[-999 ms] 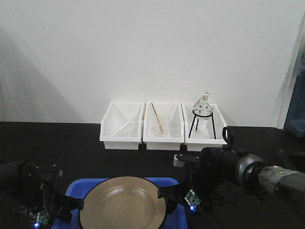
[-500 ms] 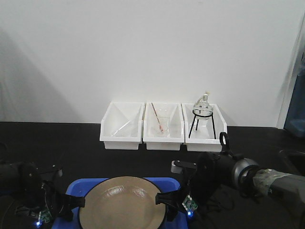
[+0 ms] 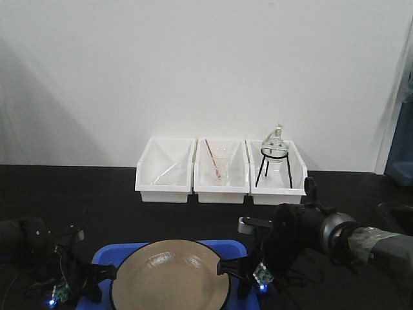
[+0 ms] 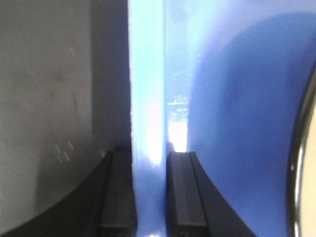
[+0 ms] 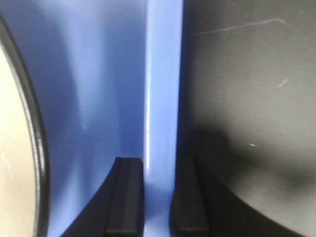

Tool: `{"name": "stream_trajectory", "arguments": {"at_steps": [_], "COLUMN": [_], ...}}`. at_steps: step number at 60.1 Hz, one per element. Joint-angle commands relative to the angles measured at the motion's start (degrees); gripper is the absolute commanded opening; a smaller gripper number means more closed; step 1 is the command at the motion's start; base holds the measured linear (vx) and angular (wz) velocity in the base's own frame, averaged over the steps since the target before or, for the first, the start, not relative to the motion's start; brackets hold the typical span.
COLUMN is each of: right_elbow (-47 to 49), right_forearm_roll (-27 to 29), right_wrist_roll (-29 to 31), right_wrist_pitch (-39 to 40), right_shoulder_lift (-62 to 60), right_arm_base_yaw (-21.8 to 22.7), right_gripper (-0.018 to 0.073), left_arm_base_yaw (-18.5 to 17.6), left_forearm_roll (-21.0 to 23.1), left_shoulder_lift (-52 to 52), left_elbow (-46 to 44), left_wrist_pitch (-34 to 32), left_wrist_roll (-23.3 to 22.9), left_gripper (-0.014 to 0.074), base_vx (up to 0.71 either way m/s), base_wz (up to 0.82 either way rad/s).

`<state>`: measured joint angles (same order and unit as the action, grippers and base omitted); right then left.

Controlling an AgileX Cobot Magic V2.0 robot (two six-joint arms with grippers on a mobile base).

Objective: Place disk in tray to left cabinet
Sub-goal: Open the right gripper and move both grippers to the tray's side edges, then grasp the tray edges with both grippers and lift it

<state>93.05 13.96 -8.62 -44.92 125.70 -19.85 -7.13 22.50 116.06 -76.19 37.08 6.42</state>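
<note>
The tan disk point(image 3: 171, 274) with its thin black rim lies in the blue tray point(image 3: 103, 252) at the near edge of the black table. My left gripper point(image 3: 103, 274) is shut on the tray's left rim point(image 4: 148, 98), one finger on each side of it point(image 4: 149, 157). On the opposite side, my right gripper point(image 3: 229, 268) is shut on the right rim point(image 5: 163, 74) in the same way point(image 5: 159, 163). The disk's edge shows at the right in the left wrist view point(image 4: 297, 163) and at the left in the right wrist view point(image 5: 15, 173). The left cabinet is out of view.
Three white bins stand in a row by the white wall: a bare one point(image 3: 164, 171), one with a glass and a rod point(image 3: 221, 169), one with a flask on a black tripod point(image 3: 276, 161). A blue object point(image 3: 400, 171) shows at the right edge.
The tray with the disk has shifted slightly to the right, and both arms have moved a little with it. Both grips on the rims are unchanged.
</note>
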Motion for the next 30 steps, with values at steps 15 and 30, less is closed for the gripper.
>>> {"name": "stream_trajectory", "arguments": {"at_steps": [15,30], "right_elbow": [1.7,1.7], "right_forearm_roll": [4.5,6.0], "right_wrist_roll": [-0.2,-1.3], "right_wrist_pitch": [1.0,-3.3], "right_shoulder_lift": [-8.8,-12.6], "right_arm_base_yaw": [-0.6,1.3], "right_gripper": [-0.0006,-0.0002], "left_arm_base_yaw": [-1.2,-1.2], "left_forearm_roll": [6.9,8.8], "left_shoulder_lift": [-7.9,-9.8], "left_elbow": [-1.1,-1.2], "left_wrist_pitch": [4.9,8.7], "left_wrist_roll": [-0.4,-1.6], "left_gripper": [-0.0001,-0.0001], "base_vx": [0.00,0.00], "base_wz": [0.00,0.00]}}
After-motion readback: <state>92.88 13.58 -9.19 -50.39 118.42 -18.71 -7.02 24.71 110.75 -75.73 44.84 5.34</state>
